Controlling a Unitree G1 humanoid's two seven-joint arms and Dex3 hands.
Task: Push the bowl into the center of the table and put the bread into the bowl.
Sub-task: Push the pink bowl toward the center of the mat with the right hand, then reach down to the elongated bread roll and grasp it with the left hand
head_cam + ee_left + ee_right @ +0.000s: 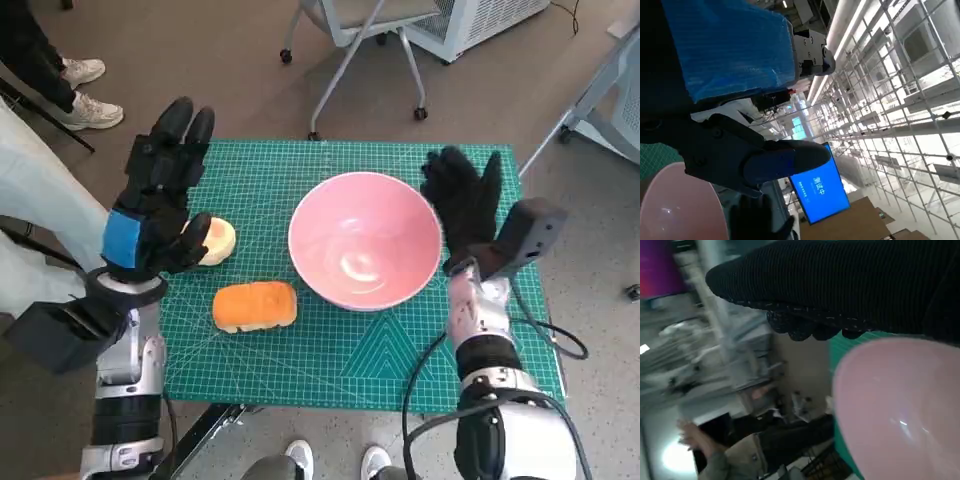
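The left robot hand (160, 195) rose closest to the head camera, its blue-taped back up and its black fingers spread, holding nothing; it hovered above the bench's left side. Just beside it, partly hidden under the palm, lay a pale round bun (216, 241). One orange bread (256, 305) lay nearer the bench's front edge, left of the bowl and apart from it. One pink bowl (365, 240) stood upright and empty, a little right of the middle of the green cutting mat (330, 350) that covered the bench. The right robot hand (465, 200), gloved, stood with its fingers extended and somewhat apart, against the bowl's right rim; it gripped nothing. Bare mat lay open in front of the bowl and behind it, with a narrower strip to the right edge. Beyond the far edge stood one wheeled chair (350, 40). A person's two shoes (85, 95) showed on the floor left of the bench.
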